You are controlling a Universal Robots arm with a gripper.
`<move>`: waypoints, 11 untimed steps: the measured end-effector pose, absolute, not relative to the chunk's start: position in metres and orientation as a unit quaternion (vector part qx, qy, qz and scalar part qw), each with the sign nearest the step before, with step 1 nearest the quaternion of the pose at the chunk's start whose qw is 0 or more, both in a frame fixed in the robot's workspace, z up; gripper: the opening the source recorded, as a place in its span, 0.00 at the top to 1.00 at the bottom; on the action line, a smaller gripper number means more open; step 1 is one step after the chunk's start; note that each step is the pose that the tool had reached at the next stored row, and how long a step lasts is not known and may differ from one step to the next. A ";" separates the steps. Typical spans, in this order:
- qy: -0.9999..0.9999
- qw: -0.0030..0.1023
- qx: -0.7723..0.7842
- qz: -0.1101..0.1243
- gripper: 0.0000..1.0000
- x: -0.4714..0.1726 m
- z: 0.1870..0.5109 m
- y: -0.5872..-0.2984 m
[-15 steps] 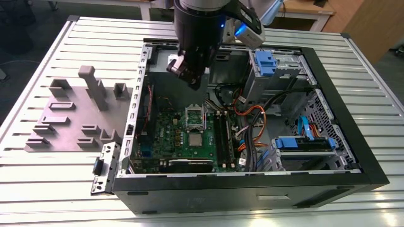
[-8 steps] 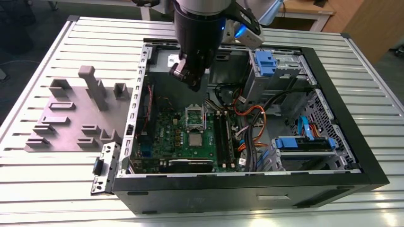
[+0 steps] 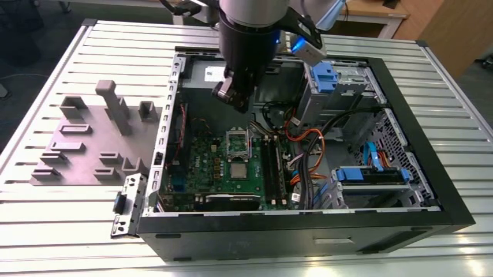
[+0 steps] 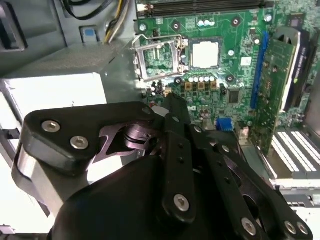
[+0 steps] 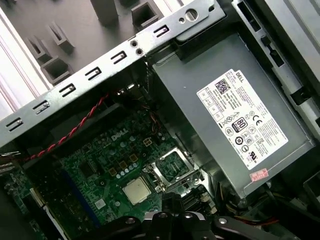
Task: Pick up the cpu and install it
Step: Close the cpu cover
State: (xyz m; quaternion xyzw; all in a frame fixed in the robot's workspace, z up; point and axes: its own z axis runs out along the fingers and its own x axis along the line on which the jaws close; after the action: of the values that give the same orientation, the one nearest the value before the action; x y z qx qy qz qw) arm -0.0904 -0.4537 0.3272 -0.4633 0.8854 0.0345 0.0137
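The cpu (image 3: 239, 171) is a small silvery square lying flat on the green motherboard (image 3: 202, 167) inside the open computer case. It also shows in both wrist views, cpu (image 4: 205, 54) and cpu (image 5: 136, 191). Right beside it lies the silver socket bracket (image 4: 157, 59), folded open. My gripper (image 3: 240, 105) hangs above the case's back part, well clear of the cpu and toward the power supply. Its black fingers (image 4: 170, 105) come together at one tip with nothing between them. That tip also appears as the gripper (image 5: 172, 199) in the first wrist view.
The grey power supply (image 5: 235, 120) fills the case corner next to the socket. Memory slots (image 3: 273, 167), orange and black cables (image 3: 308, 144) and blue drive bays (image 3: 370, 173) crowd the exterior view's right. A grey fixture block (image 3: 92, 138) sits on the table outside the case.
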 end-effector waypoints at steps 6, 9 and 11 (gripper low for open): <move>0.885 0.014 -0.463 0.035 0.89 -0.087 0.316 -0.457; 0.885 0.014 -0.463 0.035 0.89 -0.081 0.311 -0.457; 0.885 0.014 -0.463 0.035 0.89 -0.075 0.307 -0.457</move>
State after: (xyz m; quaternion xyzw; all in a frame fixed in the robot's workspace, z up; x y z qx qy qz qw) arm -0.0746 -0.4574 0.3073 -0.4632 0.8854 0.0350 0.0140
